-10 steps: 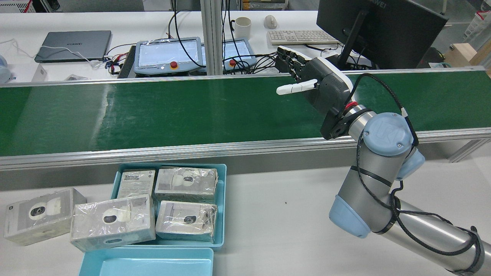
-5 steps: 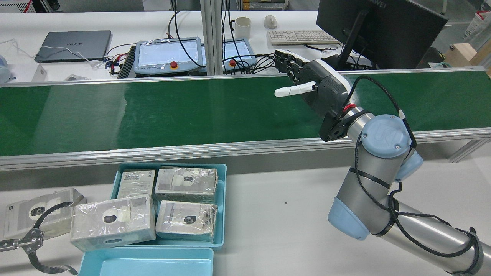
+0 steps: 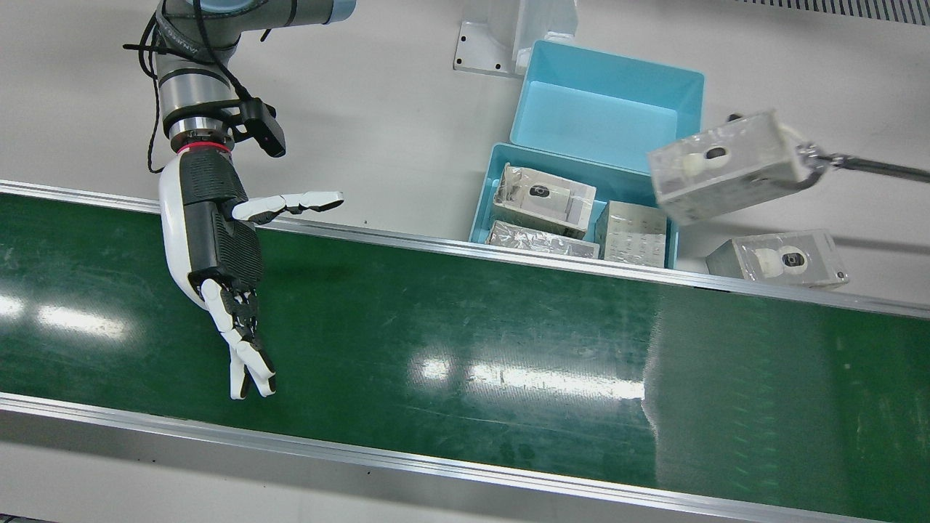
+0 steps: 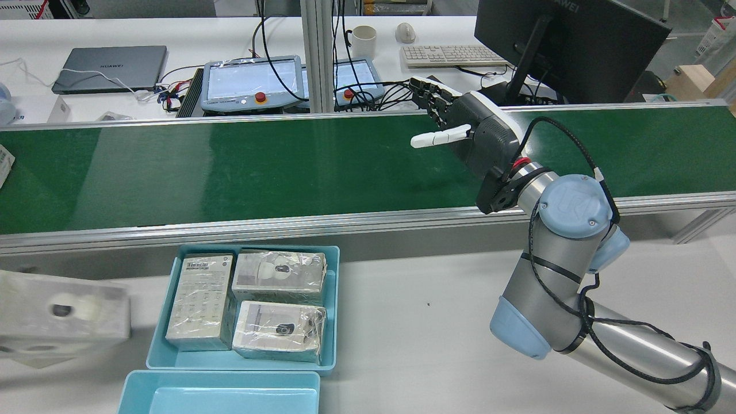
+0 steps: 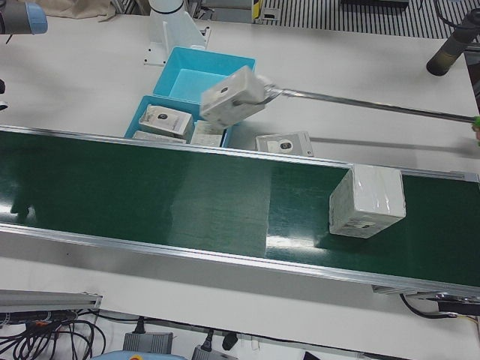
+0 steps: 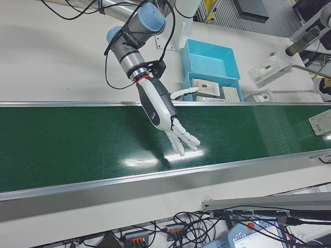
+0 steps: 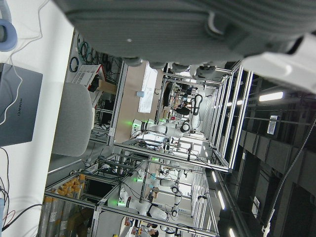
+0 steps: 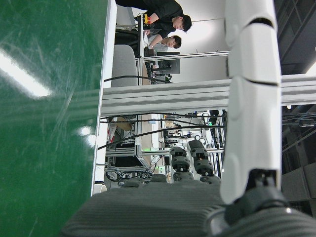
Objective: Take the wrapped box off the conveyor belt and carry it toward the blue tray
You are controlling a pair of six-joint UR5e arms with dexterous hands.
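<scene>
- My right hand (image 3: 218, 250) hangs over the conveyor belt (image 3: 465, 349), fingers spread, holding nothing.
- I can't tell my left hand's state.
- The wrapped box (image 5: 367, 202) rides the belt's far left end, well apart from the blue tray (image 4: 330, 310).

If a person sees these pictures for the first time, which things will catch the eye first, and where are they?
The right hand hangs open over the green conveyor belt, holding nothing. Far down the belt, a wrapped box stands alone. Above the blue tray of boxes, a long grabber tool holds another box in the air.
</scene>
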